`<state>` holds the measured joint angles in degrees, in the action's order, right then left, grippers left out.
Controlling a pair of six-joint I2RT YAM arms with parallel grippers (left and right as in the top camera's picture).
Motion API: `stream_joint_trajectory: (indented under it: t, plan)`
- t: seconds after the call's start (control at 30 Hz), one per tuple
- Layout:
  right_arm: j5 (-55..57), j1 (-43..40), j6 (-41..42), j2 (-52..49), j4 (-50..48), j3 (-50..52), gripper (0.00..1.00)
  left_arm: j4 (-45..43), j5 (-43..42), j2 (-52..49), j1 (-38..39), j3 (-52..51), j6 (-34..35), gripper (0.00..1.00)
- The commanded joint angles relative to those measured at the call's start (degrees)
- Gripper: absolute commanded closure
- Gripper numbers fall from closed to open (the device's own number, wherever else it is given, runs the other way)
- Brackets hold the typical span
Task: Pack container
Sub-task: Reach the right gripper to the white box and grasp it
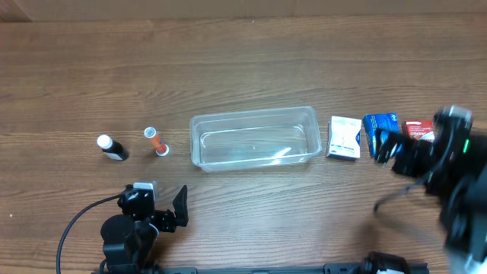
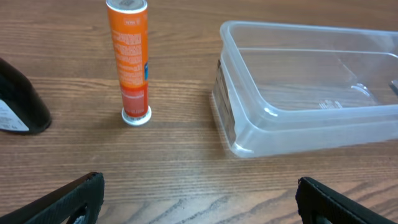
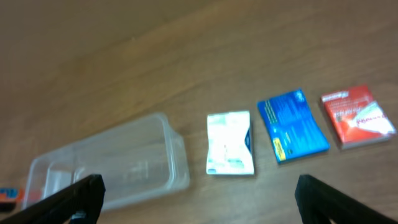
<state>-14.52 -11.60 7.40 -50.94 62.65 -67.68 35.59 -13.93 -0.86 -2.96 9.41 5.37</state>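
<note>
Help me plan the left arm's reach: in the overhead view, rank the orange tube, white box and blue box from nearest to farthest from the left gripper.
From the left gripper:
1. orange tube, just beyond it, left of the container.
2. white box, right of the container.
3. blue box, farthest right of the three.

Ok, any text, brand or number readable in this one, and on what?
Nothing can be read in full.
orange tube: print down its side, too small to read.
black bottle: pale label, cut off, unreadable.
white box: print blurred.
blue box: print blurred.
red box: white lettering, blurred.
container: no marking visible.
</note>
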Motion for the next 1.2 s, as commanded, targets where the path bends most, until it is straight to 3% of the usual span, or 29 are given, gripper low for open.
stream_joint_trajectory:
  t: [0.0, 0.17, 0.5, 1.17]
  plan:
    - [-2.99, 0.02, 0.37, -15.72, 5.6, -15.34, 0.0, -0.07, -0.28, 0.61, 0.33, -0.15, -1.11, 0.0]
    - [-10.73, 0.48, 0.31, -30.25, 6.78, -18.82, 0.0, -0.04, -0.26, 0.61, 0.33, -0.15, -1.11, 0.0]
    - [17.64, 14.56, 13.79, -51.19, 6.27, -17.94, 0.0, -0.04, -0.26, 0.61, 0.33, -0.15, -1.11, 0.0]
    - [11.85, 12.59, 9.97, -55.41, -11.67, -0.94, 0.0, -0.04, -0.26, 0.59, 0.33, -0.15, -1.11, 0.0]
